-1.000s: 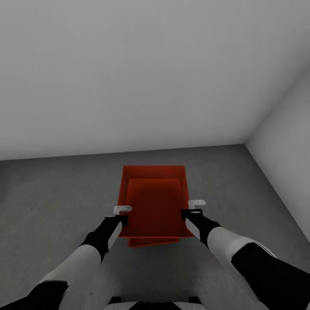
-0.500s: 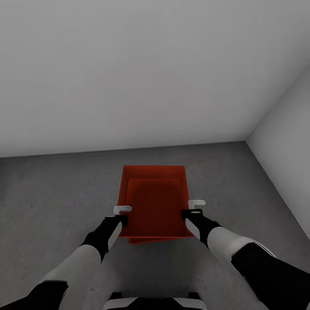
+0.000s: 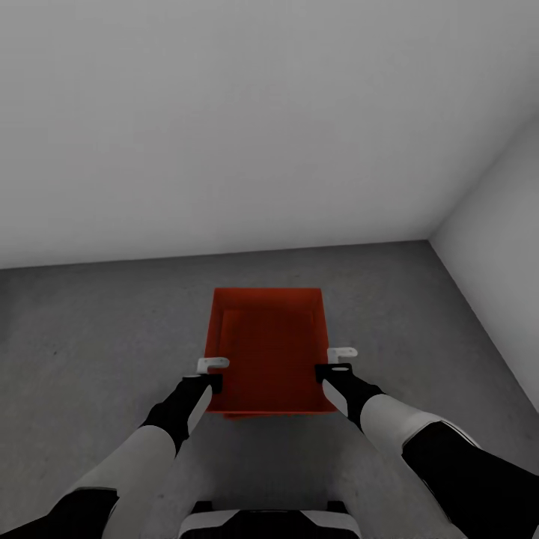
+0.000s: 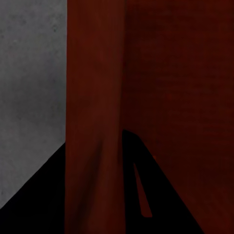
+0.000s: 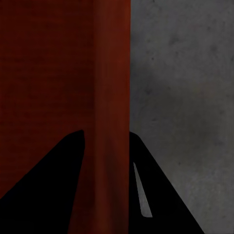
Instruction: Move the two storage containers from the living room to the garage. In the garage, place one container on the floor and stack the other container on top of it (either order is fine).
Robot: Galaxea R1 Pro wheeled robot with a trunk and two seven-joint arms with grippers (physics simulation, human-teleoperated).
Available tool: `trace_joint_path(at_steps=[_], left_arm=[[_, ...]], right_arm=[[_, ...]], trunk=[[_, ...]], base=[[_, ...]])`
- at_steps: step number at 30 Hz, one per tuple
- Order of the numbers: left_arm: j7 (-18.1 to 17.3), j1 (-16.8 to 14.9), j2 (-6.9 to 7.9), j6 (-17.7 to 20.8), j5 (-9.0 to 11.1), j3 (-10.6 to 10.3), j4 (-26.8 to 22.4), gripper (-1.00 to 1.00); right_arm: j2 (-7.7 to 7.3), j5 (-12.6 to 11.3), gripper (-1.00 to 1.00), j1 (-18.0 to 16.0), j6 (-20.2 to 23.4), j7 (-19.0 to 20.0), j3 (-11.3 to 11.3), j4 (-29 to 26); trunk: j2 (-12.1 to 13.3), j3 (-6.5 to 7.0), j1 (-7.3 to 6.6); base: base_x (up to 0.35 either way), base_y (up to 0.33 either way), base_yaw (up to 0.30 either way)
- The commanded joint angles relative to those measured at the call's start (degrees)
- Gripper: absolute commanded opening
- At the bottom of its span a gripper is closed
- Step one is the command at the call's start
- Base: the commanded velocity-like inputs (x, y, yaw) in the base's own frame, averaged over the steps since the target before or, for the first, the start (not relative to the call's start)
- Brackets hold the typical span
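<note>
Left gripper (image 3: 212, 364) and right gripper (image 3: 342, 352) each clamp a side wall of the upper storage container (image 3: 269, 352). It is held in the air above a second container (image 3: 258, 415) on the concrete floor (image 3: 90, 337).

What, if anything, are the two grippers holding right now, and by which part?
Both hold one orange-red storage container: the left gripper clamps its left side wall, the right gripper its right side wall, fingers astride each rim in the wrist views.
</note>
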Motion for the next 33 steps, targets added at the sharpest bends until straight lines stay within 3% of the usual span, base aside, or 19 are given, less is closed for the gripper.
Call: trace_joint_path(at_steps=[1, 22, 33], left_arm=[[0.1, 0.0, -0.05, 0.1, 0.9, -0.5, -0.8, -1.0], [0.1, 0.0, -0.05, 0.1, 0.9, -0.5, -0.8, -1.0], [0.1, 0.0, -0.05, 0.1, 0.9, -0.5, -0.8, -1.0]], right_arm=[[-0.03, -1.2, -1.0, 0.0, 0.4, -0.4, 3.3, 0.1], [-0.03, -1.2, -1.0, 0.0, 0.4, -0.4, 3.3, 0.1], [-0.03, -1.2, -1.0, 0.0, 0.6, -0.4, 3.3, 0.1]], trunk=[[-0.1, -0.17, 0.02], [-0.1, -2.07, 0.02], [-0.1, -2.2, 0.02]], base=[[0.0, 0.0, 0.0], [0.0, 0.0, 0.0], [0.0, 0.0, 0.0]])
